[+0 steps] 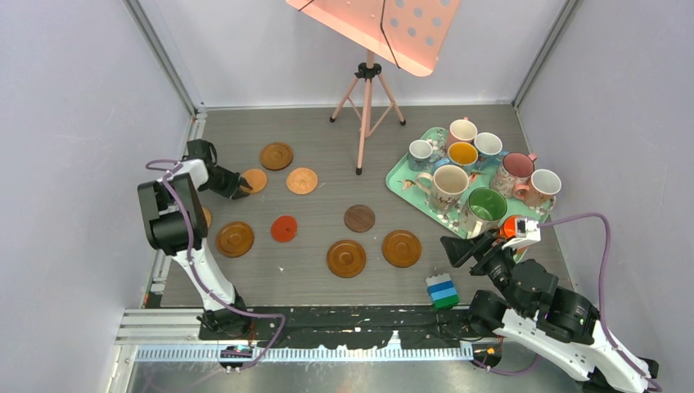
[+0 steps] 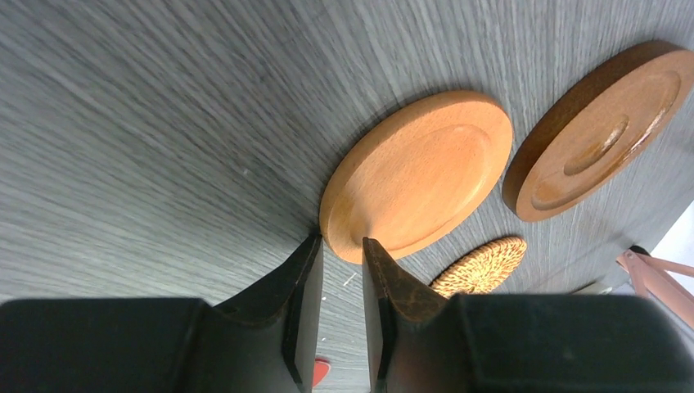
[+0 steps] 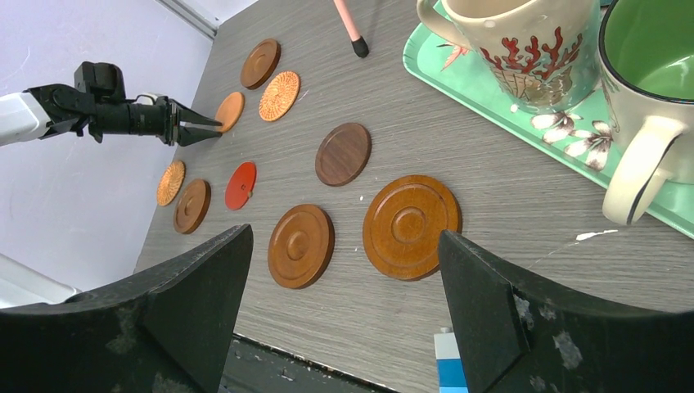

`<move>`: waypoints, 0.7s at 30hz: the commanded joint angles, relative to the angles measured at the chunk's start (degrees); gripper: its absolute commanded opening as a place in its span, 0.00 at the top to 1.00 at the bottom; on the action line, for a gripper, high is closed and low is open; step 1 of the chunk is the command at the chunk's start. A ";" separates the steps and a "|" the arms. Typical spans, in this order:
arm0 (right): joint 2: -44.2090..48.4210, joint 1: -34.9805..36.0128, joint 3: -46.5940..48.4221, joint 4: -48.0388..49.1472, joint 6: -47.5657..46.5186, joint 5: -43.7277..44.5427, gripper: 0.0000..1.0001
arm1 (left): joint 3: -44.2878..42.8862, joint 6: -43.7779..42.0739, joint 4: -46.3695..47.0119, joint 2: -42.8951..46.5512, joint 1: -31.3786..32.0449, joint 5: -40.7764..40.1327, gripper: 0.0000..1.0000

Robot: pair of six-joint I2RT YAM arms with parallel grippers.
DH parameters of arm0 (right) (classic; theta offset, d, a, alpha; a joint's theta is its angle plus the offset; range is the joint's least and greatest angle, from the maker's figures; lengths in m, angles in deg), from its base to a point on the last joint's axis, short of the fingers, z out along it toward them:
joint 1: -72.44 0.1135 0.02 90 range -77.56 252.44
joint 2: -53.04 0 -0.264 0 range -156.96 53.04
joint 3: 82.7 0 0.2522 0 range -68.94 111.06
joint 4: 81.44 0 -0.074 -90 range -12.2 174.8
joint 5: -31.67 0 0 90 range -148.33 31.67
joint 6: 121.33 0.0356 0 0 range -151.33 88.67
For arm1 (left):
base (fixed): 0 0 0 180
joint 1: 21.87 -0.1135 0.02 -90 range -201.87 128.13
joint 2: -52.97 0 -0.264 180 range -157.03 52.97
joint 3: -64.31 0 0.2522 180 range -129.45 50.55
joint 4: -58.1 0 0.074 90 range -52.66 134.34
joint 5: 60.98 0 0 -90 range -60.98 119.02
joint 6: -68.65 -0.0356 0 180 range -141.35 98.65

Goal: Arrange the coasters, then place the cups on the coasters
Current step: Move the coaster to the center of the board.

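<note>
Far left of the mint tray, your left gripper sets narrow jaws at the rim of a tan coaster lying flat; whether they truly bite is hard to tell. So shallow a pinch could slip and skid the disc into the brown grooved coaster beside it. The cups crowd the tray; at its near side, your right gripper gapes wide, empty.

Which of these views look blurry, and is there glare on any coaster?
Left wrist: table grain smeared at left, orange coaster sharp with soft sheen. Right wrist: grooved coaster crisp, no glare, tool fingers dark and soft. Top: even light, faint shadows.
</note>
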 commanded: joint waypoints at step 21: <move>3.66 -0.06 0.68 1.25 0.61 2.02 0.09 | -6.55 2.72 2.07 -1.25 2.56 3.23 0.77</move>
